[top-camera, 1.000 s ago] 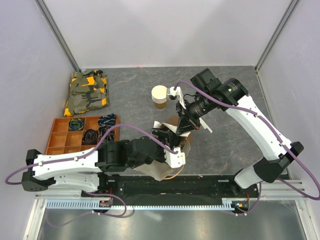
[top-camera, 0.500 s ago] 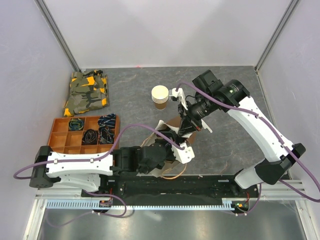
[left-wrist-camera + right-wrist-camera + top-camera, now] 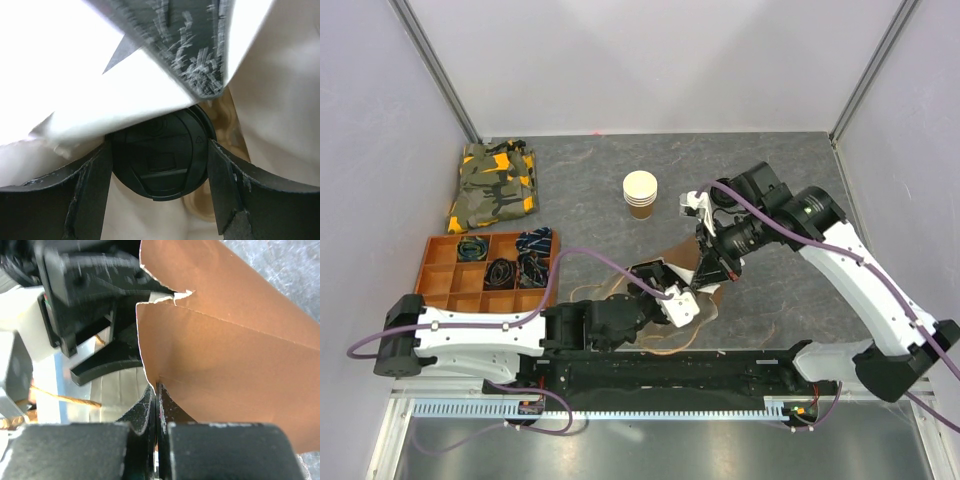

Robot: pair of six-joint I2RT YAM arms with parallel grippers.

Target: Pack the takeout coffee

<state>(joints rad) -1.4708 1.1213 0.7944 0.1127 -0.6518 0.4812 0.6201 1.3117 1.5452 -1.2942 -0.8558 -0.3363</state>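
Note:
The takeout coffee shows only as its round black lid (image 3: 160, 155), inside a brown paper bag (image 3: 708, 298) with a pale lining (image 3: 280, 100). My left gripper (image 3: 159, 146) is shut on the cup, one finger pressed against each side of the lid. From above, the left gripper (image 3: 672, 300) reaches into the bag's mouth and the cup's body is hidden. My right gripper (image 3: 157, 388) is shut on the torn top edge of the bag (image 3: 225, 365) and holds that side up. In the top view the right gripper (image 3: 708, 258) sits just to the right of the left one.
A stack of nested cream-rimmed cups (image 3: 640, 193) stands behind the bag. An orange compartment tray (image 3: 470, 268) with rolled-up ties lies at the left. A camouflage cloth (image 3: 493, 186) lies at the back left. The bag's string handles (image 3: 665, 345) trail near the front rail.
The right gripper has drawn the bag's edge to the right and nearer. The left gripper with the cup has gone further right into the bag. Both grips are unchanged.

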